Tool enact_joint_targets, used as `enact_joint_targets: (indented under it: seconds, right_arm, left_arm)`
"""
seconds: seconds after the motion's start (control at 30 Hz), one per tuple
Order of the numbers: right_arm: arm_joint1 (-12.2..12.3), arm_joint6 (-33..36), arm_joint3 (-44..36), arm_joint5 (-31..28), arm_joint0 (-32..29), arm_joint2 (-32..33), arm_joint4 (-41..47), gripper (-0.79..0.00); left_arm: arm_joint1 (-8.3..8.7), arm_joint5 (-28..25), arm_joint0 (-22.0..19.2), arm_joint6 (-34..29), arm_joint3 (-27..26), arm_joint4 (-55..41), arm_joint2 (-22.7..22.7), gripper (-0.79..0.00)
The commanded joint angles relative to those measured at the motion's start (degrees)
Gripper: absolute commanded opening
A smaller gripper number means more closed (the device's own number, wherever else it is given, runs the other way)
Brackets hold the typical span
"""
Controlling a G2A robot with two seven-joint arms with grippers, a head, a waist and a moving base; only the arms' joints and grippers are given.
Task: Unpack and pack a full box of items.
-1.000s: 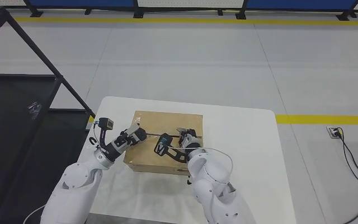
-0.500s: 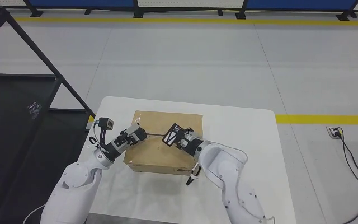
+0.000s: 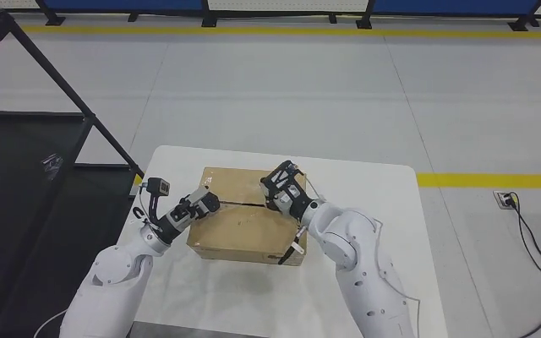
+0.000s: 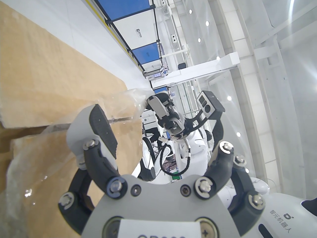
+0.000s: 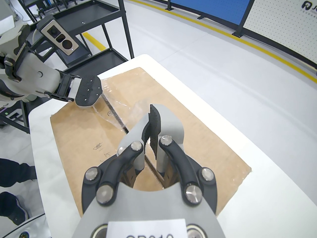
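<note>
Cardboard box (image 3: 245,228) sat on the white surface (image 3: 372,253), flaps down, with clear tape (image 5: 116,115) along the centre seam. Right end effector (image 3: 275,188) was over the seam, right of the box's middle, fingers pressed together and apparently pinching a lifted strip of the tape. Left end effector (image 3: 203,205) was spread wide at the box's left end, 1 pad on or just above the flap beside the seam. The seam's long axis ran from 1 end effector to the other. Judgement: the peel should follow that line, and the right arm is nearer.
</note>
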Motion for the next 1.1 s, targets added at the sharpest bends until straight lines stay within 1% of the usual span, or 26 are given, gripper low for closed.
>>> enact_joint_targets:
  seconds: [0.0, 0.33, 0.37, 0.47, 0.6, 0.7, 0.77, 0.87, 0.9, 0.93, 0.97, 1.0, 1.03, 1.07]
  right_arm:
    - [0.0, 0.1, 0.0, 0.2, 0.0, 0.0, -0.2, -0.785]
    - [0.0, 0.1, 0.0, 0.2, 0.0, 0.0, -0.2, -0.785]
    - [0.0, -0.3, 0.0, 0.0, -0.5, -0.4, 1.1, -0.785]
    - [-0.2, 1.3, 1.1, 0.1, -0.2, 0.0, 8.6, -0.785]
    - [-0.2, 9.0, 5.4, 1.9, 2.7, 2.0, 21.6, -0.785]
    - [-0.3, 11.8, 9.0, 4.4, 4.9, 3.2, 29.6, -0.785]
    - [-0.2, 13.4, 11.4, 4.1, 6.0, 4.1, 35.8, -0.785]
    - [-0.1, 15.4, 15.4, 4.9, 8.1, 5.1, 42.6, -0.785]
    - [-0.1, 15.9, 16.6, 4.9, 8.8, 5.4, 44.7, -0.714]
    - [0.0, 16.1, 17.7, 4.9, 9.3, 5.7, 46.3, -0.57]
    - [0.1, 16.4, 18.7, 5.0, 9.8, 5.9, 47.7, -0.459]
    - [0.2, 16.4, 19.6, 5.2, 10.2, 6.2, 48.9, -0.179]
    - [0.3, 16.5, 20.3, 5.3, 10.7, 6.3, 49.4, 0.0]
    - [0.4, 16.5, 20.9, 5.5, 11.1, 6.3, 49.6, 0.0]
  left_arm:
    - [0.01, 0.0, 0.1, 0.0, 0.0, 0.1, 0.0, 0.0]
    - [-0.05, 0.2, 0.2, 0.3, 0.2, 0.4, 0.4, 0.0]
    - [-0.07, 0.3, 0.1, 0.3, 0.2, 0.4, 0.5, 0.0]
    - [-0.1, 0.2, 0.0, 0.3, 0.2, 0.4, 0.6, 0.0]
    - [-0.05, 0.0, 0.2, 0.2, 0.3, 0.2, 0.3, 0.0]
    - [-0.01, 0.0, 0.3, 0.1, 0.2, 0.1, 0.1, 0.0]
    - [0.0, 0.2, 0.3, 0.0, 0.2, 0.1, 0.1, 0.0]
    - [-0.01, 0.2, 0.2, -0.2, 0.3, -0.1, 0.2, 0.0]
    - [-0.01, 0.2, 0.2, -0.3, 0.3, -0.1, 0.2, 0.0]
    - [-0.01, 0.2, 0.1, -0.4, 0.4, -0.1, 0.2, 0.0]
    - [-0.01, 0.2, 0.0, -0.4, 0.4, -0.1, 0.3, 0.0]
    - [-0.02, 0.2, 0.0, -0.4, 0.5, -0.2, 0.3, 0.0]
    - [-0.02, 0.2, -0.1, -0.5, 0.6, -0.2, 0.3, 0.0]
    - [-0.02, 0.1, -0.1, -0.4, 0.7, -0.2, 0.2, 0.0]
